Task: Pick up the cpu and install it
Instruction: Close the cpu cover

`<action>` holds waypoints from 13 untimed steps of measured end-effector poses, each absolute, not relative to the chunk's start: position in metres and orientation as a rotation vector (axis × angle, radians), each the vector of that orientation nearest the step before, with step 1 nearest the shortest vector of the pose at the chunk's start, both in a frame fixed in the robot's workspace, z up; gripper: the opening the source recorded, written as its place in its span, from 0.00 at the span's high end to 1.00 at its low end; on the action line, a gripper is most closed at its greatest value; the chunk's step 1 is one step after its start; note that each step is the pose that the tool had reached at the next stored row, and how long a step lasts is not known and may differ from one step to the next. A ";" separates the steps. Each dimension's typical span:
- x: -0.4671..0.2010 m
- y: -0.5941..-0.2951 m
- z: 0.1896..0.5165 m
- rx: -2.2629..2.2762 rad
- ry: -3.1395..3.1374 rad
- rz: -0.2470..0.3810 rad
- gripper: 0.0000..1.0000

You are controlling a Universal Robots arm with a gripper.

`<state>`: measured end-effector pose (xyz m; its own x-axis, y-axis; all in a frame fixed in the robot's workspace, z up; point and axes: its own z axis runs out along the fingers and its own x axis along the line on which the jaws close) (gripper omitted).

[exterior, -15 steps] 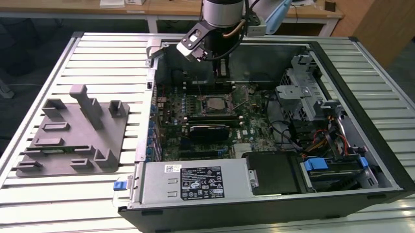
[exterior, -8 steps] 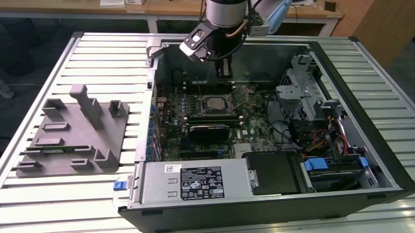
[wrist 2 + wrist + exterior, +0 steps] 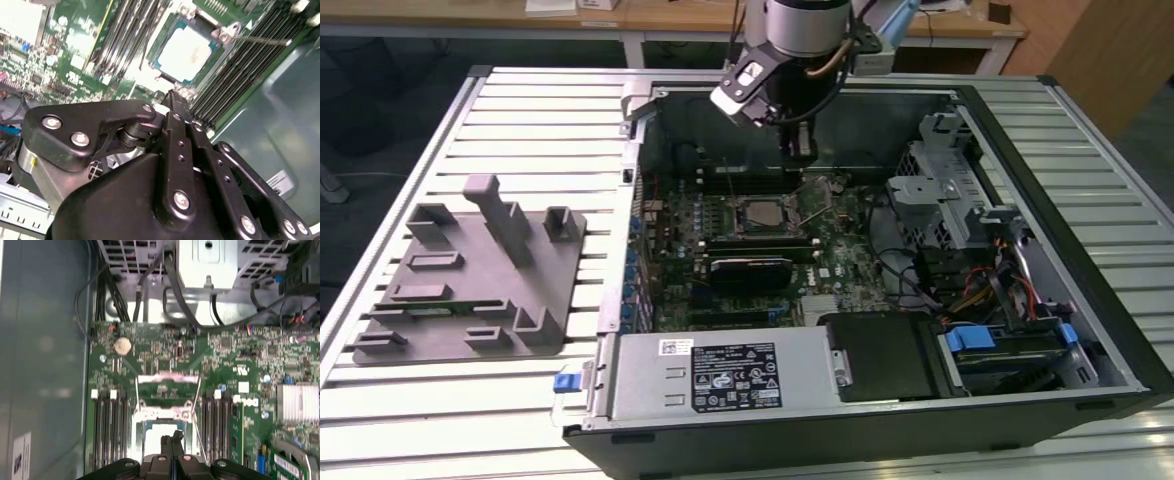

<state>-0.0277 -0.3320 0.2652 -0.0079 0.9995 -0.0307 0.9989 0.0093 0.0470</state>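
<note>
The cpu (image 3: 758, 213) lies flat in the motherboard socket inside the open computer case, its silver top facing up. In the second wrist view the cpu (image 3: 187, 50) shows as a bright square just beyond the fingertips. In the first wrist view the cpu (image 3: 161, 432) is partly covered by the fingers. My gripper (image 3: 798, 153) hangs above the board, a little behind the socket, with its two fingers pressed together and nothing between them (image 3: 172, 440). The socket's metal bracket (image 3: 165, 382) stands swung up, away from the chip.
A grey plastic tray (image 3: 467, 280) with upright posts lies on the slatted table at the exterior view's left. Inside the case are the power supply (image 3: 720, 375), a drive cage (image 3: 947, 190), memory slots (image 3: 107, 430) and loose cables (image 3: 974, 290).
</note>
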 end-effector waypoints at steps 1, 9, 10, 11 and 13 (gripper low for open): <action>-0.024 -0.332 0.265 2.173 2.192 0.018 0.89; 0.000 -0.332 0.265 2.173 2.192 0.018 0.89; 0.003 -0.332 0.265 2.173 2.192 0.018 0.89; 0.006 -0.332 0.265 2.173 2.192 0.018 0.89; 0.011 -0.332 0.265 2.173 2.192 0.018 0.89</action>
<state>0.0112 -0.3320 0.2653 -0.0078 0.9995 -0.0308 0.9989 0.0093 0.0469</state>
